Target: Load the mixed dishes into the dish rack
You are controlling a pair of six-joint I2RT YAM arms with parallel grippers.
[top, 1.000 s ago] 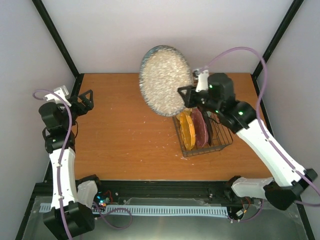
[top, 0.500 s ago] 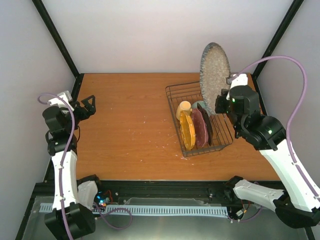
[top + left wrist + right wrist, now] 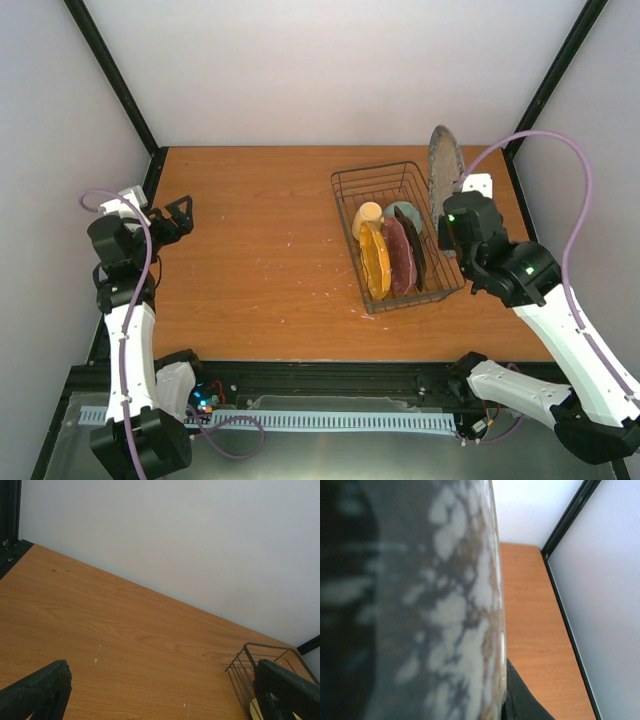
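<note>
The grey speckled plate (image 3: 443,165) stands on edge at the dish rack's (image 3: 370,172) right side, pinched by the right end effector (image 3: 447,208). The left end effector (image 3: 178,212) hangs spread over the bench (image 3: 260,260). From the left wrist, a rack corner shows. From the right wrist, the plate's rim fills about the left half of the view.

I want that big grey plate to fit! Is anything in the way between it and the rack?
Nothing visible blocks it. The grey plate, edge-on in the right gripper, hangs by the rack's far right edge. The maroon plate and orange plate stand further left, leaving bare wire on that side.
</note>
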